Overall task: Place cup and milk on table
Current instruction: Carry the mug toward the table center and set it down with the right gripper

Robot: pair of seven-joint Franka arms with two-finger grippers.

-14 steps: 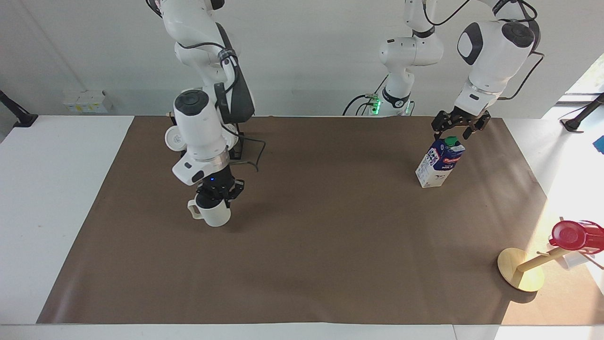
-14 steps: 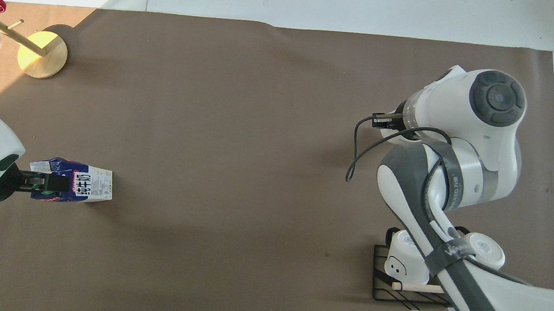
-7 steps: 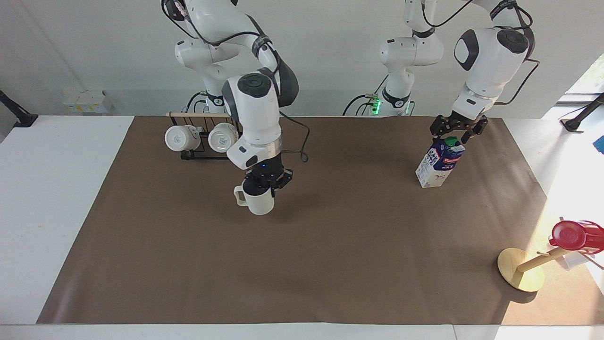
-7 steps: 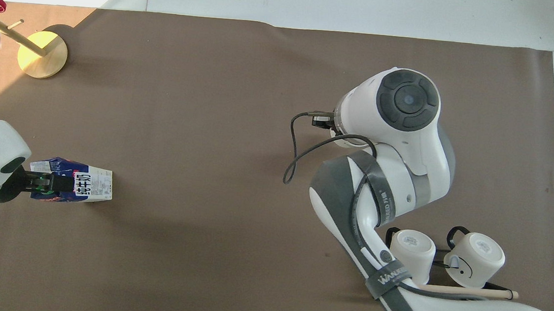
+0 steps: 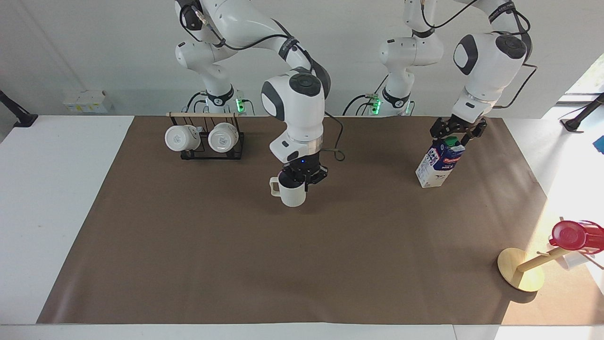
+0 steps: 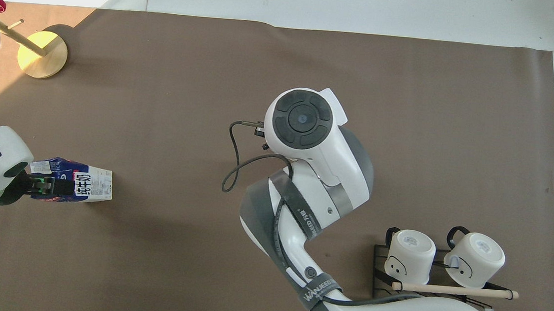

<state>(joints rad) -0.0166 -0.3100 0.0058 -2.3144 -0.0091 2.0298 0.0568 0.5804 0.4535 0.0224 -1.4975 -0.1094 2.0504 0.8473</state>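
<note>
I see a wide white table (image 5: 56, 198) covered by a large, matte brown rectangular mat (image 5: 302, 264). The cup (image 5: 292, 193), an off-white ribbed mug with a squarish handle, hangs just above the mat's middle, pinched at its rim by the right gripper (image 5: 304, 175), whose fingers are pressed tight on the cup's wall. The right arm bends over from its base and points its wrist straight down; in the overhead view its round grey cap hides the cup entirely.

The milk (image 5: 439, 163), a tall blue and white carton with a green round cap and red band, stands on the mat toward the left arm's end, leaning slightly. The left gripper (image 5: 457, 132) sits directly over the cap with its fingers spread wide to either side, wrist angled down.

2 glossy white mugs (image 5: 203, 138) hang on a black wire rack near the right arm's base.
</note>
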